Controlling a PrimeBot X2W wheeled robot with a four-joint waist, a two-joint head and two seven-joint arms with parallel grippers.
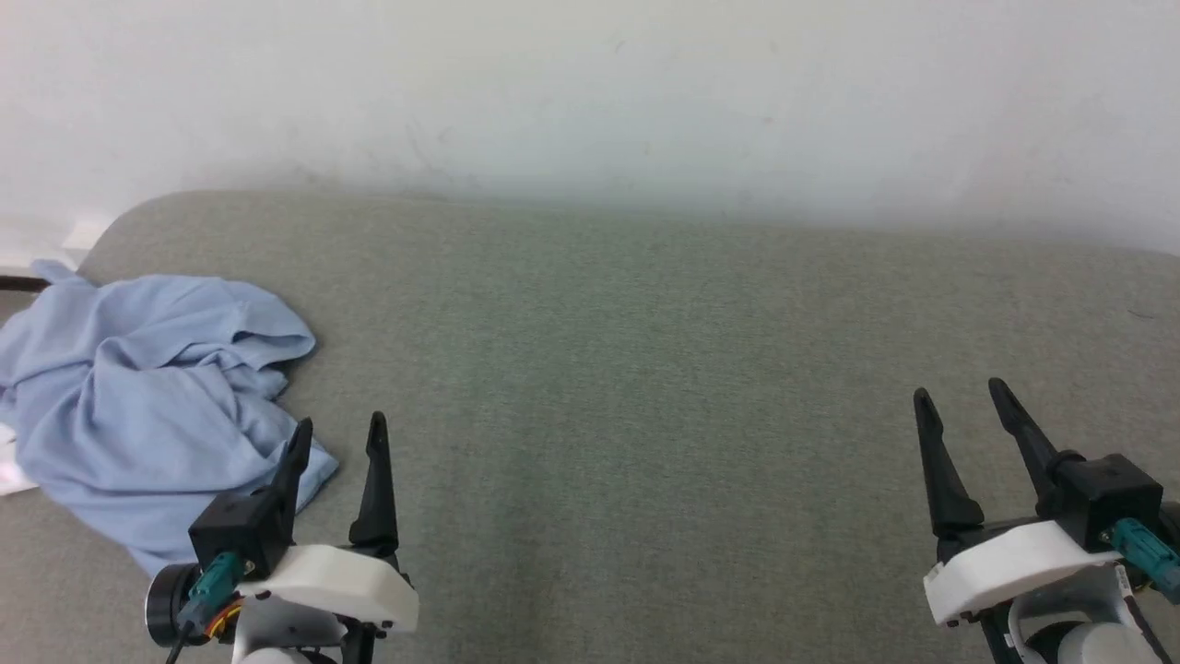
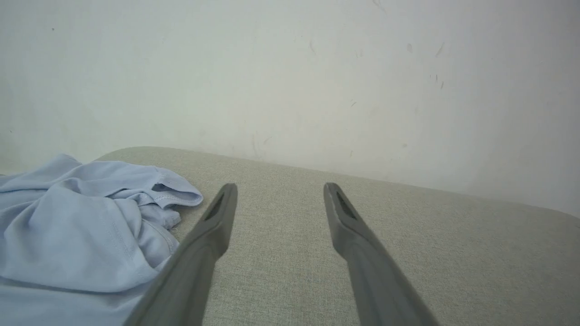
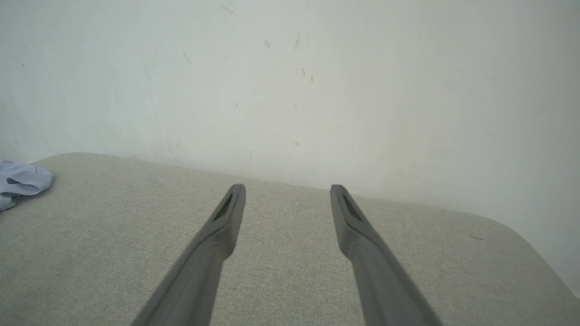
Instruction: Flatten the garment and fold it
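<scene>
Your garment point(image 1: 147, 397) lies crumpled in a heap at the left edge of the frame, on the grey-green desk point(image 1: 645, 387). Your left claw point(image 1: 340, 422) sits lower left, spread apart, holding nothing, with one finger overlapping the heap's lower right edge; contact unclear. Your right claw point(image 1: 960, 389) sits lower right, also spread apart, holding nothing, well apart from the garment. A white wall point(image 1: 590, 92) fills the top.

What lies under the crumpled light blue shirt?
The garment rests on the grey fabric surface. A white piece shows at its left edge. Anything else beneath is covered.
</scene>
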